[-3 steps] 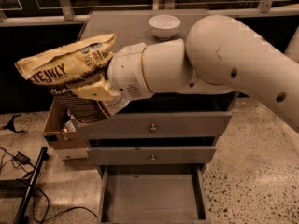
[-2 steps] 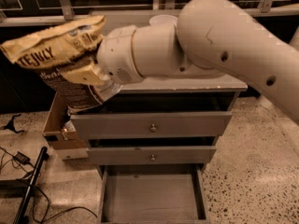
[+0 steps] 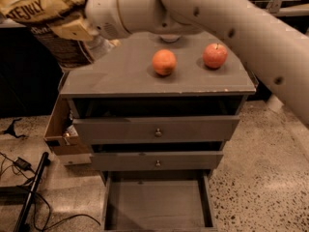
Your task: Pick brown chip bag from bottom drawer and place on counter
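Carry step: claw [image 3: 72, 30] clamped on brown chip bag [image 3: 41, 4], up by table [image 3: 120, 76] left edge. Nxt: shift inward, lower, release.

Gripper [image 3: 76, 31] position: above the left edge of the desk [image 3: 111, 77], clamped on the brown chip bag [image 3: 38, 4].

Free surface: the left half and the front strip of the desk.

Obstacles: an orange [image 3: 164, 62] at centre and an apple [image 3: 215, 55] to its right, set apart. The arm [image 3: 236, 30] spans the air over the rear right.

The bottom drawer [image 3: 157, 204] stands open to access from above. A cardboard box [image 3: 55, 135] adjoins the cabinet's left side.
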